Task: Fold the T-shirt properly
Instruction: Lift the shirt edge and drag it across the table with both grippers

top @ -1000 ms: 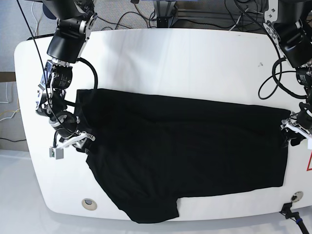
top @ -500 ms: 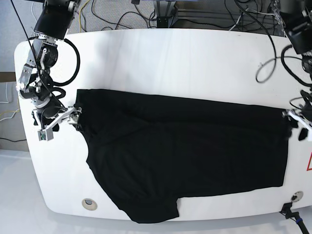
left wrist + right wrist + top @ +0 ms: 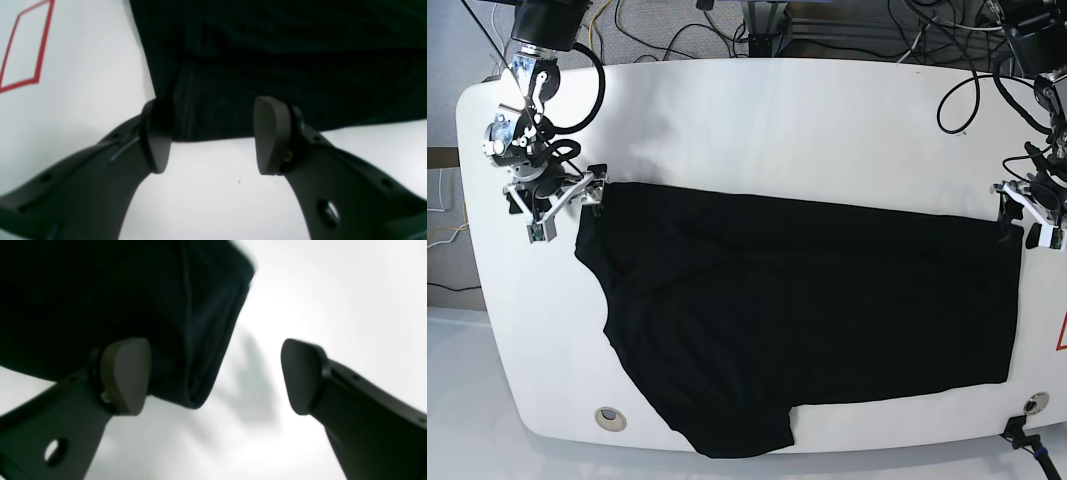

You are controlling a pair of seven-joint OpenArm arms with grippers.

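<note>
The shirt (image 3: pixel 807 320) lies spread dark side up across the middle of the table (image 3: pixel 777 120), its long top edge running from 9 to 3 o'clock and one sleeve hanging toward 6 o'clock near the front rim. No print shows.

The left gripper (image 3: pixel 1032 208) sits at the shirt's 3 o'clock corner. In its wrist view the pads (image 3: pixel 272 133) stand apart with a hemmed corner of cloth (image 3: pixel 213 113) between them, not pinched. The right gripper (image 3: pixel 567 195) is at the 10 o'clock corner, jaws wide apart; a rolled edge of fabric (image 3: pixel 200 350) hangs beside one pad and well clear of the other, so nothing is held there either. That view is blurred, so whether the pad touches the cloth is unclear.

Risks from here, as I judge them:
- If the two claws close at different depths, one may catch only the top layer, and the fold would drag crooked.
- The right claw has only a thin rolled edge to bite; a shallow pinch could slip once the cloth is lifted.
- The lower sleeve lies askew and could bunch under any fold.

Around the table: cables (image 3: pixel 727 30) crowd the 12 o'clock side, a round hole (image 3: pixel 610 417) sits at 7 o'clock, and a red marking (image 3: pixel 20 50) lies just beside the shirt's corner. None of these blocks the cloth.
</note>
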